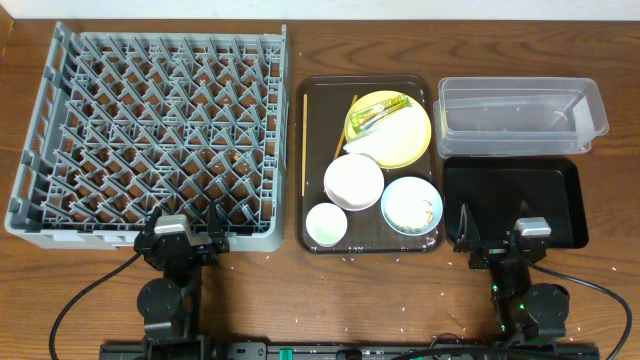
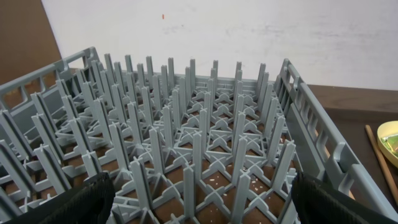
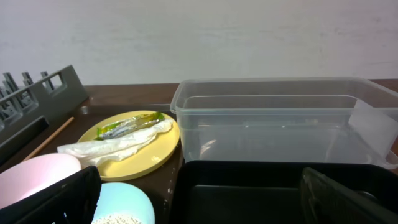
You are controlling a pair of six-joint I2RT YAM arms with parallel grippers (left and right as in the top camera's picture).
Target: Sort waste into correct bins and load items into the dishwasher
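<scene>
The grey dish rack [image 1: 150, 130] fills the left; my open left gripper [image 1: 190, 240] [image 2: 199, 205] hangs over its near edge. On the brown tray the yellow plate [image 1: 415, 145] holds the yellow-green wrapper [image 1: 378, 115] and white napkin [image 1: 380, 142]. In front sit the white bowl [image 1: 353, 180], the light blue bowl [image 1: 411, 205] with rice scraps [image 3: 118, 219], and the small white cup [image 1: 326, 224]. Two chopsticks [image 1: 304, 140] lie on the tray's left. The clear tub [image 1: 520, 115] and black tray [image 1: 510, 200] sit right. My open right gripper [image 1: 495, 245] [image 3: 199, 199] is at the black tray's near edge.
The dark brown serving tray [image 1: 320, 110] lies between the rack and the bins. White crumbs are scattered on the wooden table along the front edge [image 1: 400, 300]. Both arm bases stand at the table's front. A white wall backs the table.
</scene>
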